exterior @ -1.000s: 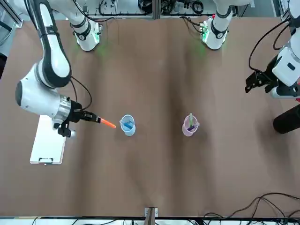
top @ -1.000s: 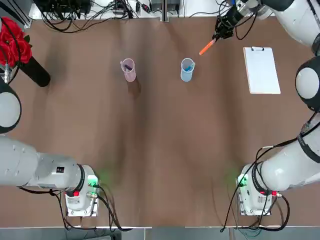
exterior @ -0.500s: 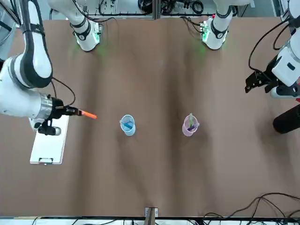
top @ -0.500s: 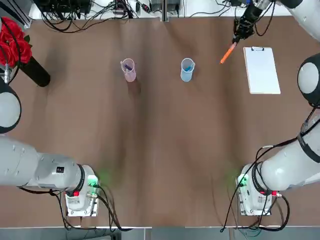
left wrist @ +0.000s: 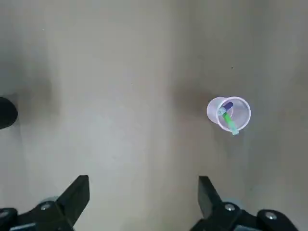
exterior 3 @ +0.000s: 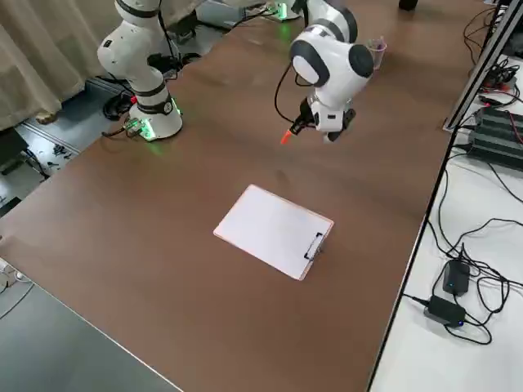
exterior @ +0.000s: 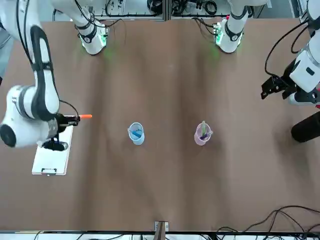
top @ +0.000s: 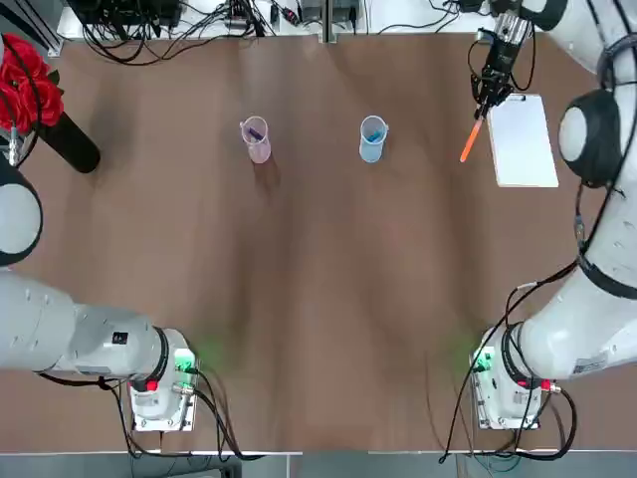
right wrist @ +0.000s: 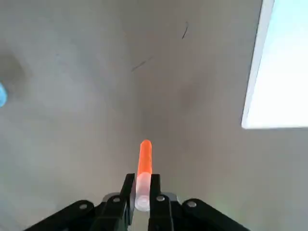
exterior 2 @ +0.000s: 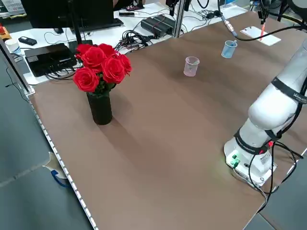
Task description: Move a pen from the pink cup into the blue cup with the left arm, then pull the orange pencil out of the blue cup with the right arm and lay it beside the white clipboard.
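Note:
My right gripper (top: 488,97) is shut on the orange pencil (top: 471,142) and holds it in the air just left of the white clipboard (top: 521,139). In the right wrist view the pencil (right wrist: 145,162) sticks out from between the fingers, with the clipboard (right wrist: 284,72) off to one side. The blue cup (top: 372,137) holds a blue pen. Purple and green pens stand in the pink cup (left wrist: 228,114). My left gripper (exterior: 270,89) hangs open and empty high over the table's left side, well away from the pink cup (top: 256,139).
A black vase of red roses (top: 35,95) stands at the far left of the table. Cables and electronics (top: 179,15) lie beyond the far edge. Bare brown tabletop (top: 318,279) stretches between the cups and the arm bases.
My right gripper has carried the orange pencil from beside the blue cup rightward to the clipboard's left edge, and the pencil has swung to point toward the robot. The left arm has stayed still.

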